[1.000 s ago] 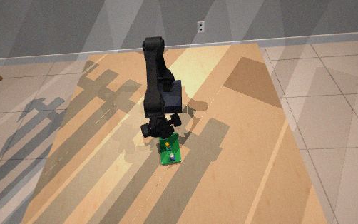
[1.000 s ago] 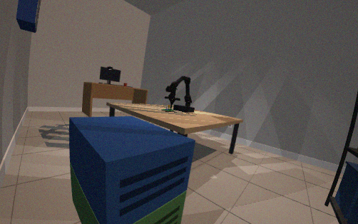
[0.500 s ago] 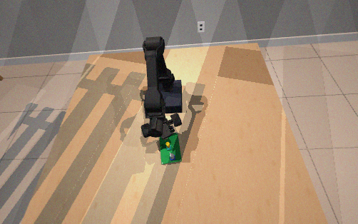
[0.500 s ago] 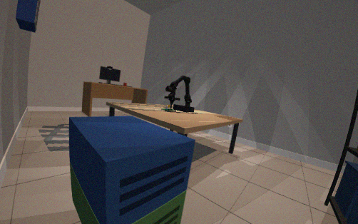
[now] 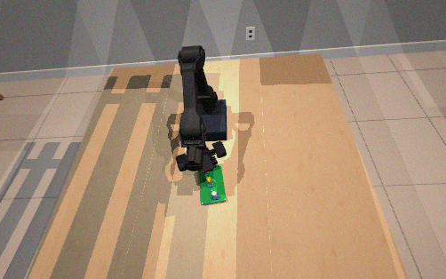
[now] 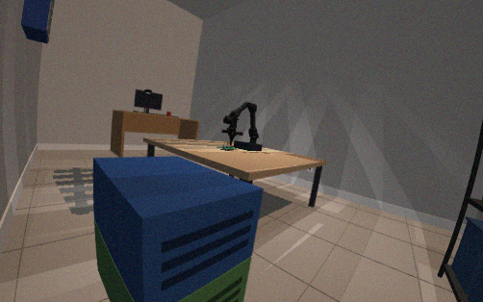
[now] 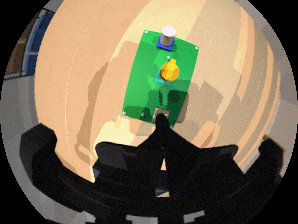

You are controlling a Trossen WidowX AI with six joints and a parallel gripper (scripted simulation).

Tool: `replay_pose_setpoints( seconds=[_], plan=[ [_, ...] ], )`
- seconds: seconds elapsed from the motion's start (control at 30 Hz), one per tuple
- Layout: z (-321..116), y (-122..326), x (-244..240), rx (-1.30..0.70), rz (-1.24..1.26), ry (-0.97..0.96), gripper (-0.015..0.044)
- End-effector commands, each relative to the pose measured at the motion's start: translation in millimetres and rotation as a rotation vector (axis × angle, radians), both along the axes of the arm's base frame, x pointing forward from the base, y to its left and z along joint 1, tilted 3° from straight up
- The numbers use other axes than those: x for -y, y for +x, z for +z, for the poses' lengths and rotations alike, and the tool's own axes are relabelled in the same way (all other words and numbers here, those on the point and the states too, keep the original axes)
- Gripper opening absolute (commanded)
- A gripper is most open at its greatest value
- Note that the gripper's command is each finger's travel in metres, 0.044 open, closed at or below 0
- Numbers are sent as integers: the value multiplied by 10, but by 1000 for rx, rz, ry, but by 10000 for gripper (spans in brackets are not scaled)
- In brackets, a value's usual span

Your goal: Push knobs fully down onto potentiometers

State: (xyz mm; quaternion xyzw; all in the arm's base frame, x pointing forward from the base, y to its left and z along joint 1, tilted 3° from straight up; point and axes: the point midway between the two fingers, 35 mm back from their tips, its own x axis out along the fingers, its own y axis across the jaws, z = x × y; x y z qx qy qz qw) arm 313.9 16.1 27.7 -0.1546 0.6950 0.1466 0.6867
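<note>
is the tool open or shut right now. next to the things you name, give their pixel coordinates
Shut, with nothing in it: in the wrist view the tool's (image 7: 161, 119) two fingers meet at a single tip.

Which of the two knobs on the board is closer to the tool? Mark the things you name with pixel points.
The yellow knob (image 5: 209, 179) (image 7: 169, 72), near the board's middle; the white one (image 5: 214, 194) (image 7: 168, 35) stands farther off, toward the far edge.

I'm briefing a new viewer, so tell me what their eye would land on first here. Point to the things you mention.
Probably the bright green circuit board (image 5: 204, 192) (image 7: 140, 82) on the wooden table, with an orange knob (image 5: 209, 179) (image 7: 170, 72) near its middle and a pale one (image 5: 214, 194) (image 7: 168, 35) near one end. Next, the black arm (image 5: 191, 93) (image 6: 249, 107) reaching over the table, its closed gripper (image 7: 161, 128) at the board's other end. In the exterior view, a big blue box (image 6: 117, 202) dominates the foreground.
</note>
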Motion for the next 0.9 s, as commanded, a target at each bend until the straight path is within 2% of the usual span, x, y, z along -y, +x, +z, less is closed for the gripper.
replay_pose_setpoints(
  seconds=[0.0,0.4,0.87],
  plan=[
    [-58,15,5,-4,3,-3,0],
    [-50,16,5,-4,3,-3,0],
    [162,20,2,-4,3,-3,0]
  ],
)
